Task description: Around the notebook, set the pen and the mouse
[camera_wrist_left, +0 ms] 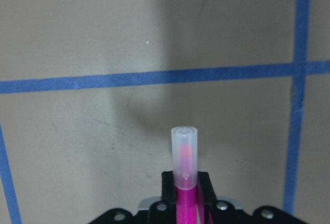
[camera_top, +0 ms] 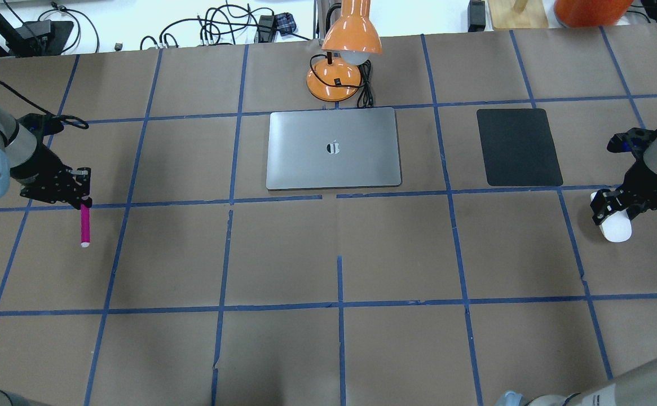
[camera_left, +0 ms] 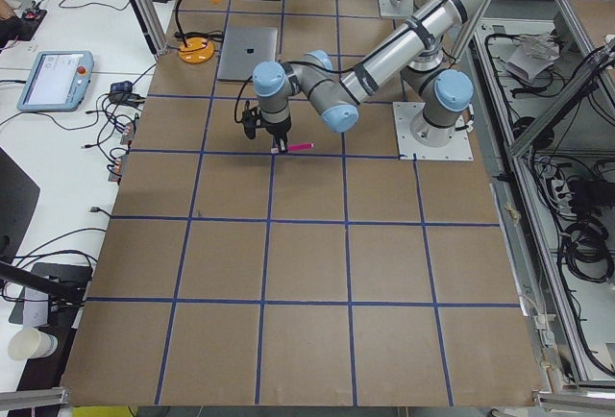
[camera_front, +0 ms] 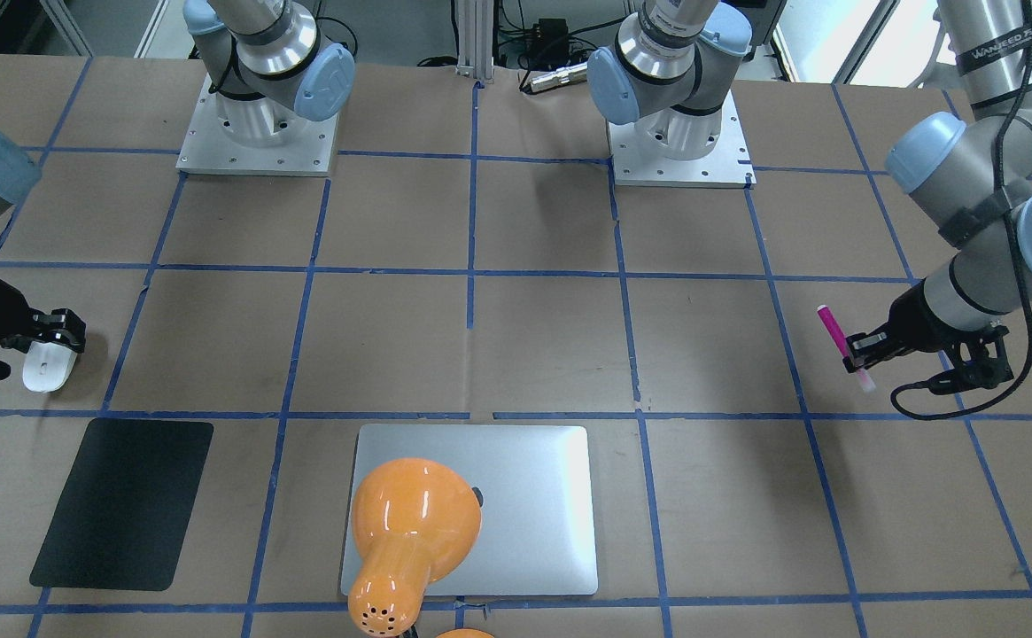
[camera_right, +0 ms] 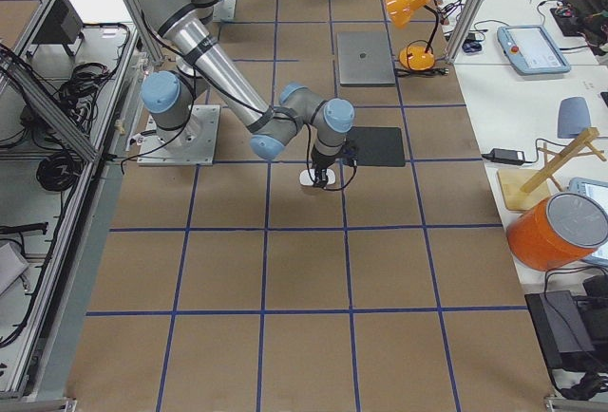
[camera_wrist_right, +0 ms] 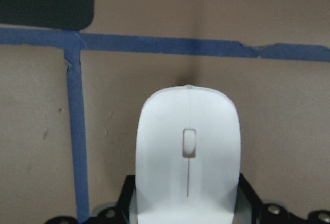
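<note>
Pen (camera_top: 86,225) is pinched in the left end effector (camera_top: 84,198), far out at one end of the table (camera_top: 339,349). The right end effector (camera_top: 610,210) squeezes the mouse (camera_top: 616,230) at the other end, near a black mat (camera_top: 519,148). The notebook (camera_top: 334,163) lies flat between them, well apart from both.

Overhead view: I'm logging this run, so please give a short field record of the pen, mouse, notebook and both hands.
pen: gripped by left hand, far to the notebook's left
mouse: gripped by right hand, far right, past the black mat
notebook: closed, flat, mid-table; orange lamp just beyond it
placement: neither item set beside the notebook yet
</note>
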